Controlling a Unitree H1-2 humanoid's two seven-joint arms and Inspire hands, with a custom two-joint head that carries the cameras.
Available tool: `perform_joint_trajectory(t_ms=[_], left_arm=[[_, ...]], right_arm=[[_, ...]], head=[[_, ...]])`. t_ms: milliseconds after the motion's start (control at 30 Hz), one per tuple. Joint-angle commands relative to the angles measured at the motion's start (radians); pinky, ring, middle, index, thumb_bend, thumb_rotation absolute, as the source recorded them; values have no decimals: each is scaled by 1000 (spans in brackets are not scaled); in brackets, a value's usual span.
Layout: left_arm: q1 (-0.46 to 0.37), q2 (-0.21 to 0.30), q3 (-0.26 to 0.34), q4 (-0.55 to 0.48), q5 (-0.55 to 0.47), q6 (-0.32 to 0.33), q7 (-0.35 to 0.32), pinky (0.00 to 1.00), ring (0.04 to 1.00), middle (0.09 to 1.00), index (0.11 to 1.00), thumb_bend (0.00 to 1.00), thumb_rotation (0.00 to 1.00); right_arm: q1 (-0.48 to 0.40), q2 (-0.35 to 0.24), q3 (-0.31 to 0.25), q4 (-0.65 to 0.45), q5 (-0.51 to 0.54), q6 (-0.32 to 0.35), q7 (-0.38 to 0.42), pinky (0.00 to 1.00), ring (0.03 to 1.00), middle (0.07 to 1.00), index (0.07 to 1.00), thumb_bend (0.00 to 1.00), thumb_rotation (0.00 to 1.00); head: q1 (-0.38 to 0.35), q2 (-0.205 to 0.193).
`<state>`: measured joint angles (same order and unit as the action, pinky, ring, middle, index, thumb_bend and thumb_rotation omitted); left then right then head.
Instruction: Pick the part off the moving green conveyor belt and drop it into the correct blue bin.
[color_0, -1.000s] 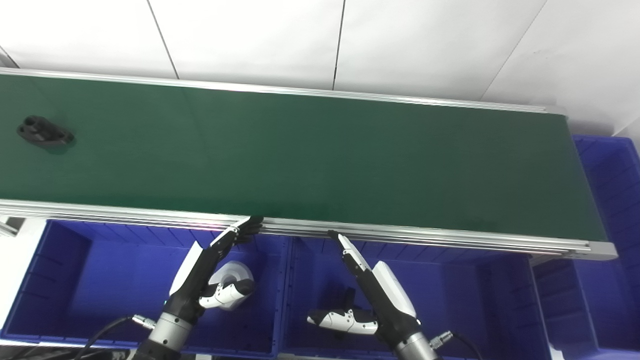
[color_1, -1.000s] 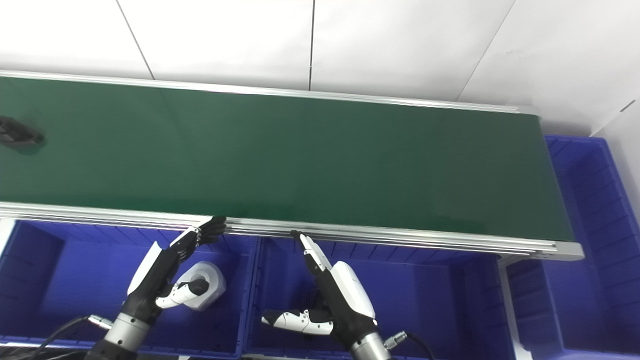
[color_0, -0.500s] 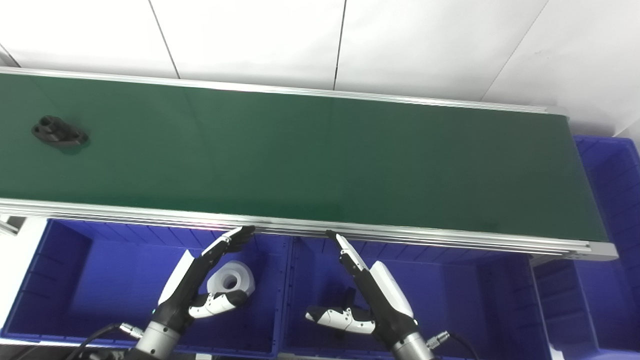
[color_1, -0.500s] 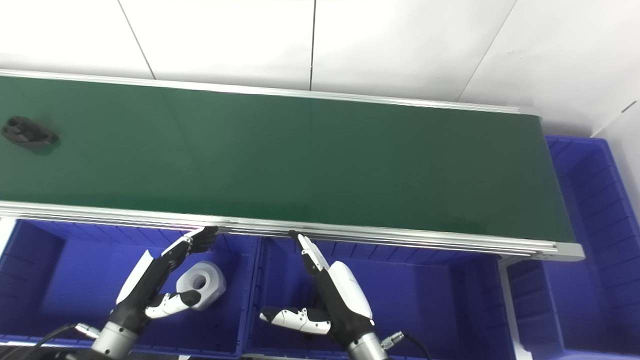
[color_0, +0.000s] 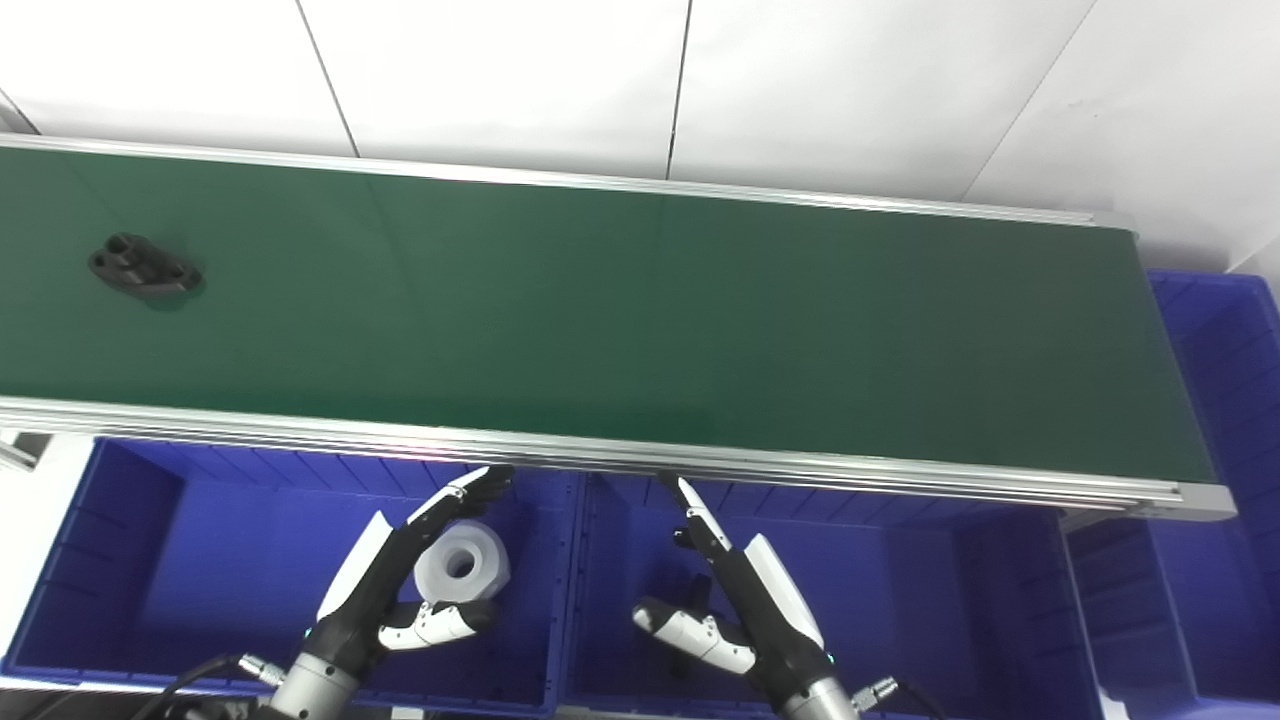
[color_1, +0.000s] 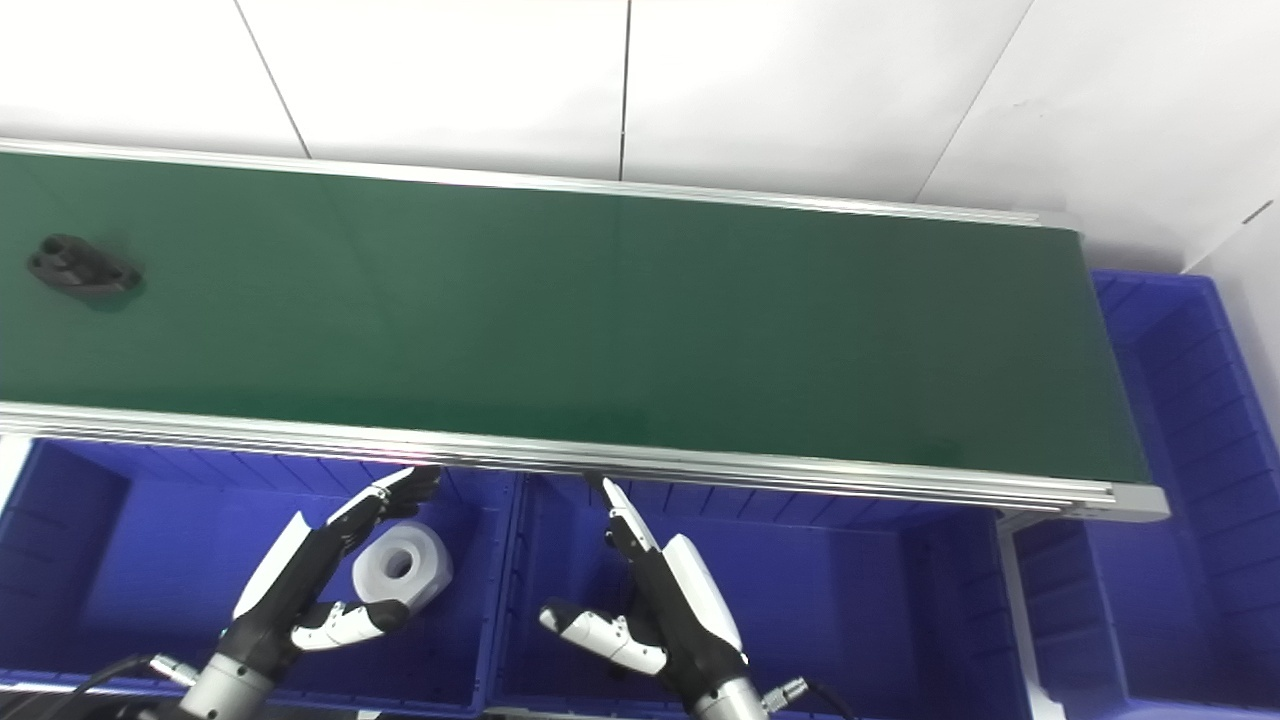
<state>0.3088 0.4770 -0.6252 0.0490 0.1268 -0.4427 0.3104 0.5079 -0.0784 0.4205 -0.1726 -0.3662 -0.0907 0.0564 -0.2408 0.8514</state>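
Black flanged part (color_0: 145, 268) is riding in from nine o'clock along the green conveyor belt (color_0: 640, 310), closer than before, while I'm keeping my left hand (color_0: 400, 590) and right hand (color_0: 735, 610) spread, empty, waiting over the blue bins (color_0: 140, 560).

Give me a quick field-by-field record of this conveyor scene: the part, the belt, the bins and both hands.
part on belt: black part, far left of the green conveyor belt
left bin: holds a white part
middle bin: dark object, mostly hidden by the right hand
left hand: open, over the left bin
right hand: open, over the middle bin
part grasped: no
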Motion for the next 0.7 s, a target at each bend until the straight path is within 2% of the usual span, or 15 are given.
perform_joint_trajectory(t_ms=[0, 100, 267, 433, 667], left_arm=[[-4, 11, -8, -10, 14, -27, 31, 821, 844, 861, 859, 784, 815], [-14, 10, -14, -5, -6, -27, 25, 822, 850, 868, 866, 759, 799], [-21, 2, -18, -5, -21, -27, 14, 818, 852, 873, 867, 745, 795], [-32, -4, -21, 8, -25, -27, 12, 818, 850, 870, 866, 741, 794], [-28, -24, -12, 24, -35, -27, 14, 808, 839, 860, 858, 734, 807]], right_arm=[[11, 27, 1, -12, 52, -71, -13, 913, 998, 1000, 1000, 884, 952], [18, 45, 1, -4, 76, -91, -27, 911, 984, 1000, 1000, 862, 993], [31, 85, -1, 18, 112, -133, -61, 902, 964, 1000, 1000, 840, 1000], [30, 82, 5, 40, 102, -159, -69, 912, 970, 1000, 1000, 812, 1000], [21, 76, 2, 60, 104, -151, -67, 932, 978, 1000, 1000, 817, 999]], head=[[-2, -1], [-10, -7], [-17, -19], [-13, -28], [-10, -36]])
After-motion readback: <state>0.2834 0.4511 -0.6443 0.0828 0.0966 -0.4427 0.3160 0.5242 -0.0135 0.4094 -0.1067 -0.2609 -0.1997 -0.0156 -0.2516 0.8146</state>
